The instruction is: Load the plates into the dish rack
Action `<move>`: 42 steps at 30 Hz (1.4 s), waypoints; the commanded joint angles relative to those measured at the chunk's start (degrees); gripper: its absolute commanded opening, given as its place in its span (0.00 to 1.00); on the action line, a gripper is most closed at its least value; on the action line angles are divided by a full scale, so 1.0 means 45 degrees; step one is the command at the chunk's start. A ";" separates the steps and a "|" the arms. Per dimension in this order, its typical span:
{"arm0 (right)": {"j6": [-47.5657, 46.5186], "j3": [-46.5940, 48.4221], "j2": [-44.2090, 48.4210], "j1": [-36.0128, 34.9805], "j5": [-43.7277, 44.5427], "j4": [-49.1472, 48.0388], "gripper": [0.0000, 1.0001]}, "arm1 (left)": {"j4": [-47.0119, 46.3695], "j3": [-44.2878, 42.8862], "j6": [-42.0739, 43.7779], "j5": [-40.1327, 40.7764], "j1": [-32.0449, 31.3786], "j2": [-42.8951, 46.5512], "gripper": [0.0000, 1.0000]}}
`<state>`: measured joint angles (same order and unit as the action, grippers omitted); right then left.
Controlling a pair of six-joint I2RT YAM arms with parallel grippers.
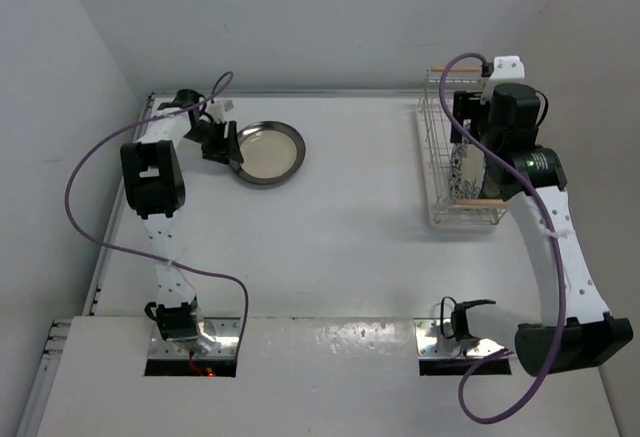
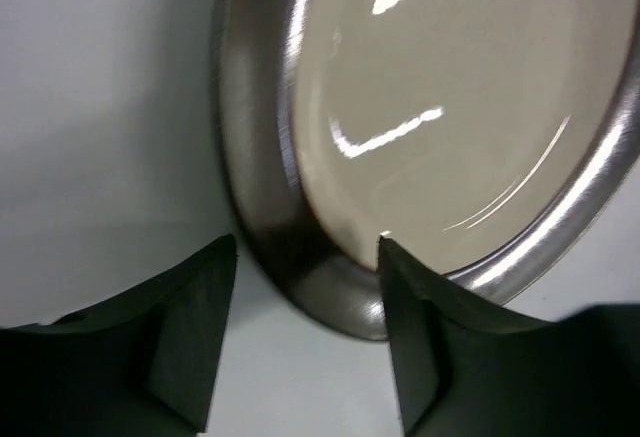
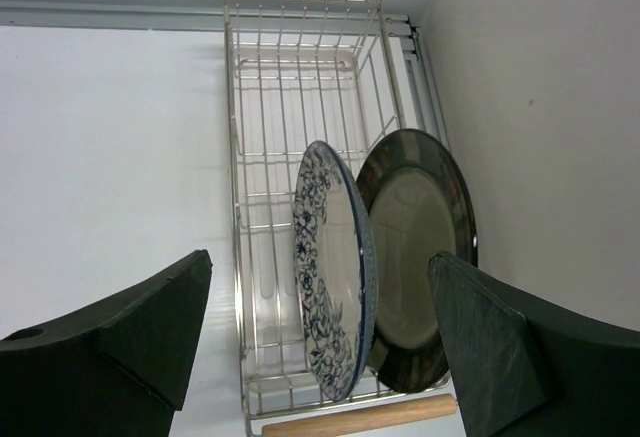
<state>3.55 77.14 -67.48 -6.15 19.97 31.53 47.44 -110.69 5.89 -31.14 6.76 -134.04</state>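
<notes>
A plate with a plain dark shiny rim and cream centre (image 1: 268, 153) lies flat on the table at the back left. My left gripper (image 1: 222, 144) is open at its left edge. In the left wrist view the plate's rim (image 2: 330, 287) lies between the fingers, and the right fingertip (image 2: 415, 297) overlaps it. The white wire dish rack (image 1: 432, 172) stands at the back right. In it the blue-and-white floral plate (image 3: 335, 287) and the dark-rimmed plate with pale marks (image 3: 420, 247) stand on edge near the wooden handle (image 3: 360, 415). My right gripper (image 3: 320, 259) hangs open and empty above them.
The right wall (image 3: 540, 107) runs close beside the rack. The rack's far half (image 3: 300, 87) holds no plates. The back wall (image 1: 300, 17) and left wall (image 1: 50, 107) border the table. Purple cables (image 1: 85, 172) loop off both arms.
</notes>
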 commanded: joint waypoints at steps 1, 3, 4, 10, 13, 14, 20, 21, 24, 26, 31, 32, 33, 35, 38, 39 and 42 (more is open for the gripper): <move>0.0440 -0.0423 0.0250 -0.0370 0.0366 -0.0639 0.88 | 0.0161 -0.0538 -0.0098 -0.1069 -0.0644 -0.0796 0.60; 0.0519 -0.0502 0.0212 -0.0565 0.0387 -0.0659 0.88 | 0.0297 -0.0655 -0.0098 -0.1187 -0.0994 -0.1111 0.54; 0.0597 -0.0464 0.0172 -0.0663 0.0484 -0.0659 0.88 | 0.0298 -0.0655 -0.0098 -0.1322 -0.0995 -0.1248 0.45; 0.1045 -0.0716 -0.0236 -0.1426 -0.0177 -0.0601 0.87 | 0.0415 -0.0655 0.0153 -0.1401 -0.0995 -0.1094 0.00; 0.1027 -0.1204 -0.0839 -0.2030 -0.3679 -0.0619 0.87 | 0.0415 -0.0325 0.0740 -0.2159 -0.0995 -0.0041 0.00; 0.0988 -0.1360 -0.0998 -0.2225 -0.4159 -0.0639 0.87 | 0.0415 -0.0207 0.0916 -0.2337 -0.1111 0.0291 0.00; 0.1787 -0.1518 -0.3615 -0.4373 -0.7852 -0.1848 0.87 | 0.0862 0.0906 0.3121 -0.3568 -0.1406 0.3454 0.00; 0.1963 -0.1537 -0.4197 -0.4530 -0.8416 -0.2353 0.87 | 0.1019 0.1043 0.3492 -0.3801 -0.1406 0.3825 0.00; 0.2958 -0.1305 -0.5450 -0.4668 -0.9299 -0.3526 0.87 | 0.1780 0.1433 0.4762 -0.4700 -0.1717 0.5054 0.00; 0.3331 -0.0972 -0.6272 -0.4649 -0.9727 -0.4094 0.87 | 0.2696 0.1435 0.5797 -0.5362 -0.1874 0.5468 0.00; 0.4014 -0.0834 -0.7480 -0.4785 -1.0023 -0.6022 0.85 | 0.4689 0.1162 0.7749 -0.6343 -0.2459 0.5880 0.00; 0.4189 -0.0873 -0.7581 -0.4727 -1.0062 -0.6532 0.85 | 0.5195 0.1026 0.7908 -0.6517 -0.2634 0.5880 0.00; 0.4327 -0.1009 -0.7833 -0.4668 -1.0101 -0.6750 0.85 | 0.5413 0.1025 0.8084 -0.6654 -0.2636 0.5880 0.00; 0.4793 -0.1030 -0.8088 -0.4649 -1.0276 -0.7566 0.83 | 0.5706 0.1025 0.8416 -0.6655 -0.2908 0.5880 0.00; 0.5518 -0.1146 -0.8304 -0.4687 -1.1017 -0.8584 0.60 | 0.5708 0.1025 0.8418 -0.6908 -0.2910 0.5880 0.00; 0.5655 -0.1186 -0.8343 -0.4707 -1.1541 -0.8724 0.50 | 0.5708 0.1025 0.8418 -0.6909 -0.2910 0.5880 0.00; 0.6085 -0.1283 -0.8208 -0.4707 -1.1897 -0.8881 0.12 | 0.5184 0.0907 0.7680 -0.6696 -0.2910 0.5880 0.00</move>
<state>25.65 70.70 -105.25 -27.79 -31.48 -0.80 68.58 -104.18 42.44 -51.48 -6.66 -110.17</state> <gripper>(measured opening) 0.199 0.045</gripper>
